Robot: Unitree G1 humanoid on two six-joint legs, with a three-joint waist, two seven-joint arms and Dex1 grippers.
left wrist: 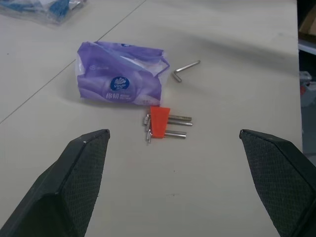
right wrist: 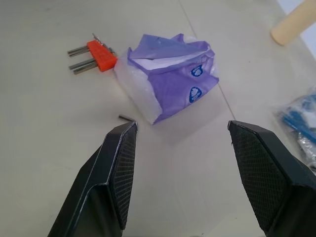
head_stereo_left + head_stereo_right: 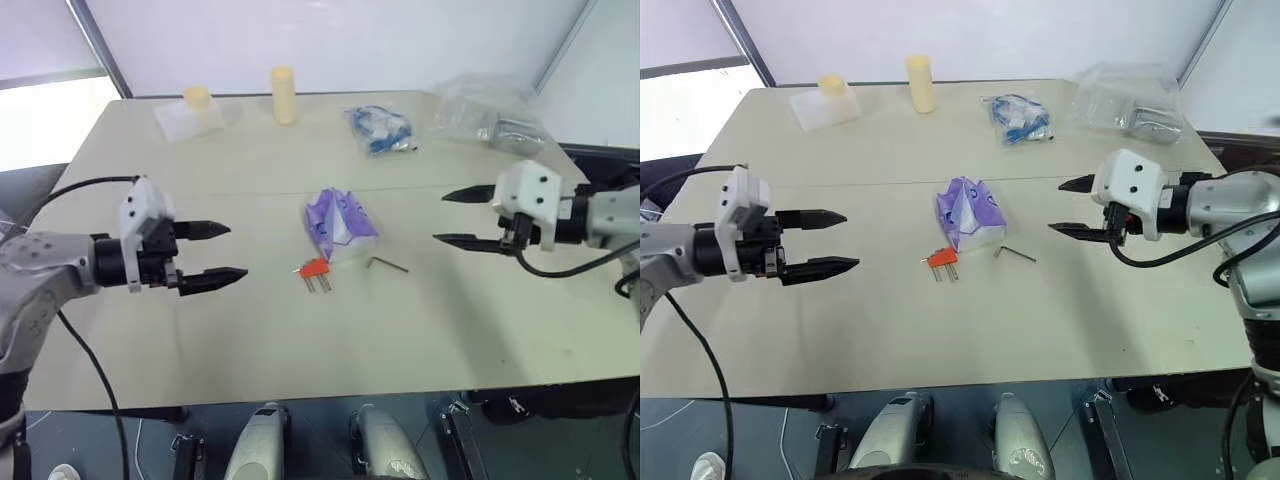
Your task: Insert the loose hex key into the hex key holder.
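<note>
Loose hex key (image 3: 386, 264) — between both claws

**Hidden, cut off or unclear**

Loose hex key (image 2: 127, 117): in the right wrist view, mostly behind 1 black finger (image 2: 111, 173); only 1 short end shows. Clear bag (image 3: 1132, 100) at far right: contents indistinct. Blue-filled bag (image 2: 300, 129): cropped by the frame edge.

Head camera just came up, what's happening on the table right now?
Nothing is held yet. The left gripper and right gripper hover open on either side of the table. The loose hex key lies flat beside the purple tissue packet, apart from the hex key holder.
</note>
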